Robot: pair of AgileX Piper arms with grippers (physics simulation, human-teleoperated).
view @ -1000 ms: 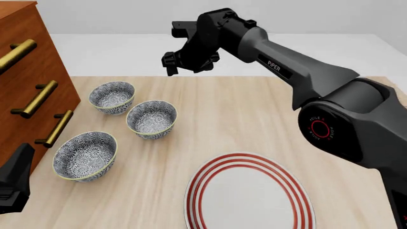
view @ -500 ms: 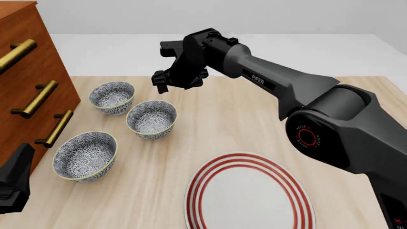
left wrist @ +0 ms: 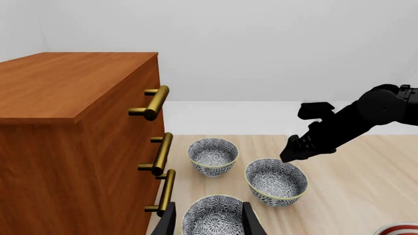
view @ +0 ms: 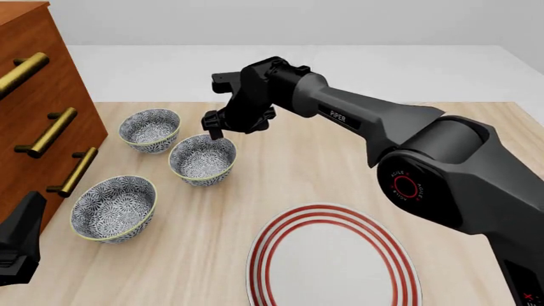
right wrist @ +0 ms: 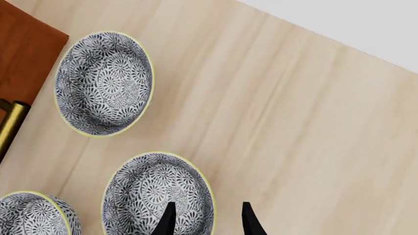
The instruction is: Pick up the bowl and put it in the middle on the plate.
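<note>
Right gripper (view: 213,129) down low at the far rim of the bowl (view: 202,159), fingers parted, nothing between them but the yellow-green edge, one finger (right wrist: 167,220) over the patterned inside, the other (right wrist: 250,220) outside above bare wood. Not clamped. Bowl upright, mouth straight up, round with no long axis, sitting on the table (view: 332,166) as the middle of three alike. Second bowl (view: 150,129) farther back and to the left, third bowl (view: 113,207) nearer and to the left, all three apart. Plate (view: 333,260) flat at the near edge, red rings showing, well apart from the bowl, nothing on it. Left gripper (left wrist: 207,223) parked low by the dresser (view: 34,108), prongs spread, framing the third bowl in its wrist view, holding nothing. Pale wood-grain tabletop, plain light grey floor and wall beyond. Reddish dresser with brass handles (view: 50,132) along the left. "PiPER" in white on the right arm (view: 357,121); red ring badge on its joint, lettering too small to read.
</note>
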